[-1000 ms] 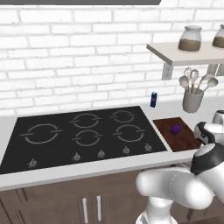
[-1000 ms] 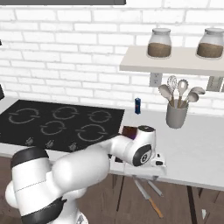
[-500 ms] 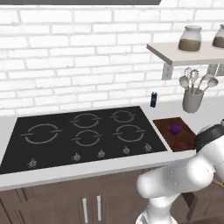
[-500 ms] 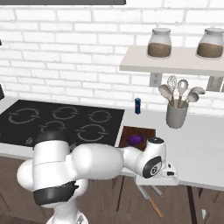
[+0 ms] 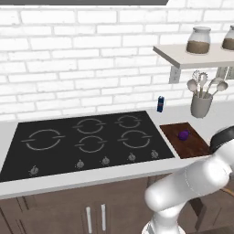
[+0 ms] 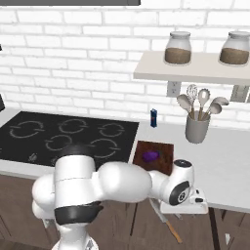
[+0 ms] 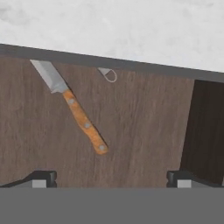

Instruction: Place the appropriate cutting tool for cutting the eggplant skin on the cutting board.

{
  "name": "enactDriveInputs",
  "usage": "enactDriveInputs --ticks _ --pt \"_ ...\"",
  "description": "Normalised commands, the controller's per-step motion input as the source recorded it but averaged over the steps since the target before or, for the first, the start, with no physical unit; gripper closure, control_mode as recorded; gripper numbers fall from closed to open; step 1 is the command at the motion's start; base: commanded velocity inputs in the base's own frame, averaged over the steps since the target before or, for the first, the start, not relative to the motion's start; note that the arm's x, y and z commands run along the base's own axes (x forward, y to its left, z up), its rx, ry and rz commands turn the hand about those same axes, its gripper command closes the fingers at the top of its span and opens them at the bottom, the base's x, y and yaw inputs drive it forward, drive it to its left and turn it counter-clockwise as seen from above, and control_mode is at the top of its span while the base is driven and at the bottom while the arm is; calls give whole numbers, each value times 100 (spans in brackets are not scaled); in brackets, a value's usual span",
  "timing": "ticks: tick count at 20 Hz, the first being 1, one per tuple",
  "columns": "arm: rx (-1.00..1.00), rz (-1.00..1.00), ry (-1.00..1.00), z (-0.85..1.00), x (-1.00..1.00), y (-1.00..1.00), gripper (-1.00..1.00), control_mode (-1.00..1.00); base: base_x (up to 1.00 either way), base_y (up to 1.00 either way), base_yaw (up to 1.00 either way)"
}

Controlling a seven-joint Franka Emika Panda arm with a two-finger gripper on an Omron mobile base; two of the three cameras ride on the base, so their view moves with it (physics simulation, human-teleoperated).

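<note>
- Knife (image 7: 74, 109): lies in an open wooden drawer (image 7: 131, 131); long axis diagonal, orange handle toward the gripper (image 7: 112, 177), blade partly beneath the counter edge (image 7: 131, 65).
- Jaws: spread wide, empty.
- Eggplant (image 6: 151, 156) rests on cutting board (image 6: 163, 163), beside cooktop (image 6: 68, 134); utensil crock (image 6: 197, 129) behind.

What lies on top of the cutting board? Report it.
On the cutting board sits only the eggplant. The arm covers the board's near edge in the right base view.
</note>
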Motion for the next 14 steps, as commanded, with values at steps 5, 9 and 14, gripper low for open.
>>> enactDriveInputs --ticks 5,9,14 --pt "-1 0 0 -9 -9 0 -100 -100 0 0 0" --pt "0 0 0 -10 -28 0 -100 -100 0 0 0" --pt "0 0 0 -10 -33 0 -100 -100 0 0 0"
